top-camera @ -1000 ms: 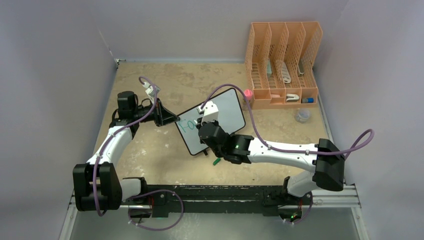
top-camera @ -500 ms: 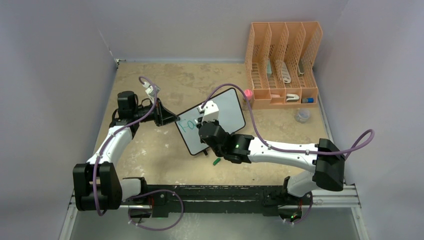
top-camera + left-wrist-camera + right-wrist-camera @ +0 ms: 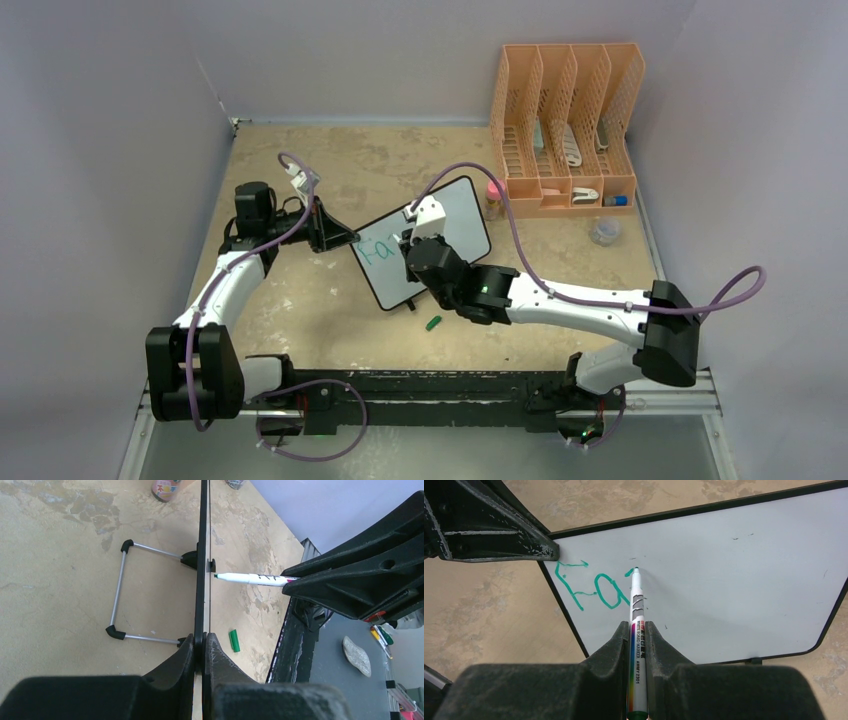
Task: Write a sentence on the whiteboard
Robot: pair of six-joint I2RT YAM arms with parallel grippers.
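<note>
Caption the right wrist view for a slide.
Right fingers clamp a marker, tip just off the whiteboard beside green lettering; left fingers pinch the board's edge.

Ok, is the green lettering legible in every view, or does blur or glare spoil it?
Right wrist: lettering crisp, no glare, right gripper's fingers slightly soft. Top external: even light, letters tiny. Left wrist: whiteboard edge-on, writing unseen, left gripper's fingers blurred.

right gripper point(image 3: 638, 629) with marker point(image 3: 636, 605) shifted right across whiteboard point(image 3: 734, 580), sentence point(image 3: 591, 591) gained a stroke

The left arm point(image 3: 225, 285) and right arm point(image 3: 580, 305) are showing white shells, black joints, purple cables point(image 3: 460, 167); the left gripper point(image 3: 202, 642) is looking scuffed.
</note>
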